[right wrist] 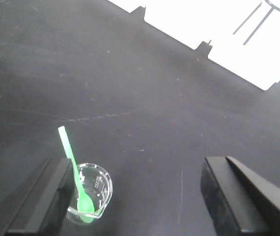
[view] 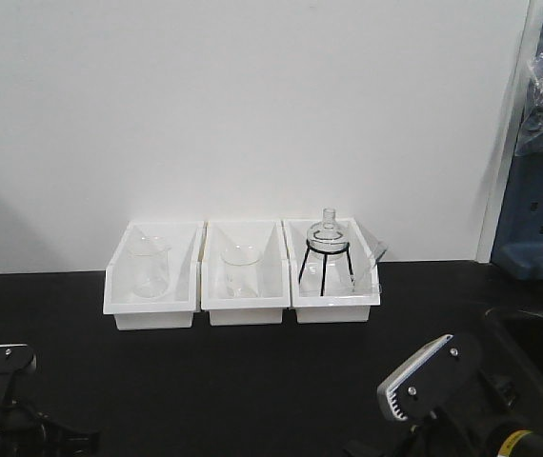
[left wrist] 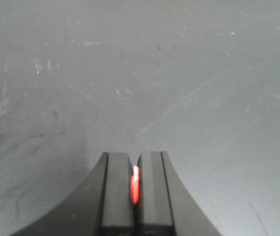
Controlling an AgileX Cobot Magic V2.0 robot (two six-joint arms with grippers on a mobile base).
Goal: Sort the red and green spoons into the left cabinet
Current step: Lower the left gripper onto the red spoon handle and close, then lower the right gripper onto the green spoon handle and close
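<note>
Left pincer [left wrist: 135,162] clamps the red spoon [left wrist: 135,186]; right pincer [right wrist: 135,172], wide, should next close on the green spoon [right wrist: 73,169] in the beaker [right wrist: 99,189].

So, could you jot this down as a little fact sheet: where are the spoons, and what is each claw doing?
surface: black tabletop
red plastic spoon: pinched between the shut jaws of the left gripper
green plastic spoon: leaning, bowl down, in a small clear glass beaker on the tabletop
right gripper: open, holding nothing, beaker close by one finger
back row: three white plastic bins holding glassware, against a white wall
</note>
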